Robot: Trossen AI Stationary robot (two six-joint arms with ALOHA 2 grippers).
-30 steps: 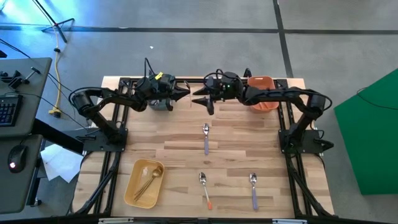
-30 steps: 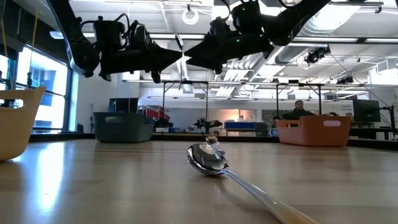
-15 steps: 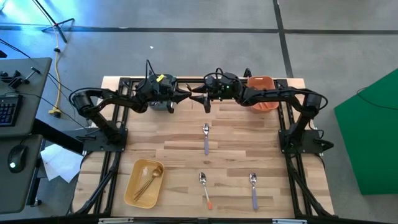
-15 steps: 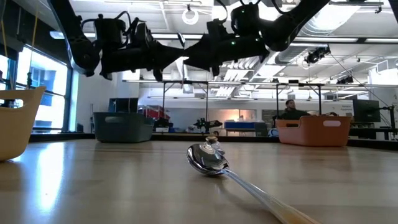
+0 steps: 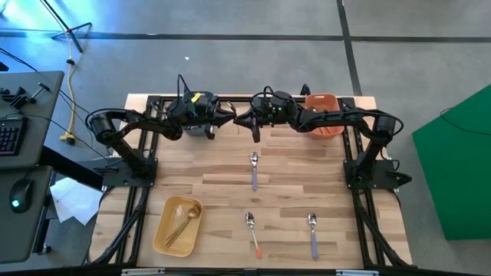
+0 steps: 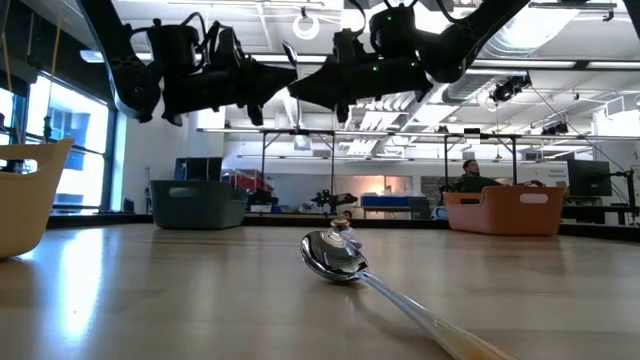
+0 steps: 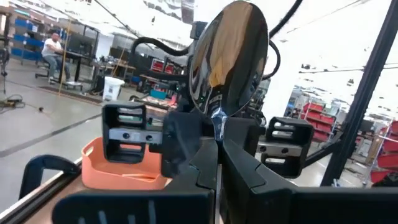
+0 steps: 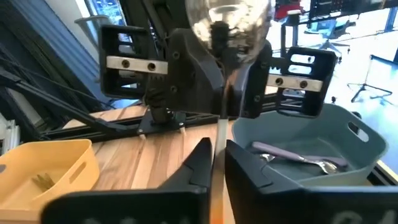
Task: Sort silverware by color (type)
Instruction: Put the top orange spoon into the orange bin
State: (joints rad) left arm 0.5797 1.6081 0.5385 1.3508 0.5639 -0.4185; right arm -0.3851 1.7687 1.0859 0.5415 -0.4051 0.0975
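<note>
From above, your left gripper (image 5: 227, 116) and right gripper (image 5: 244, 120) meet tip to tip, which looks like a handover. The left wrist view shows its closed fingers pinching the spoon (image 7: 229, 59) just beneath the bowl. In the right wrist view, that gripper looks clamped on the handle. Next, release left.

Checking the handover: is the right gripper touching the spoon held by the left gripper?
Touching. The right wrist view shows the right gripper with fingers closed around the spoon by its handle, opposite the left gripper.

The right gripper (image 5: 243, 121) has closed in from three o'clock and shut on the spoon (image 7: 227, 59) held by the left gripper (image 5: 228, 117).
</note>
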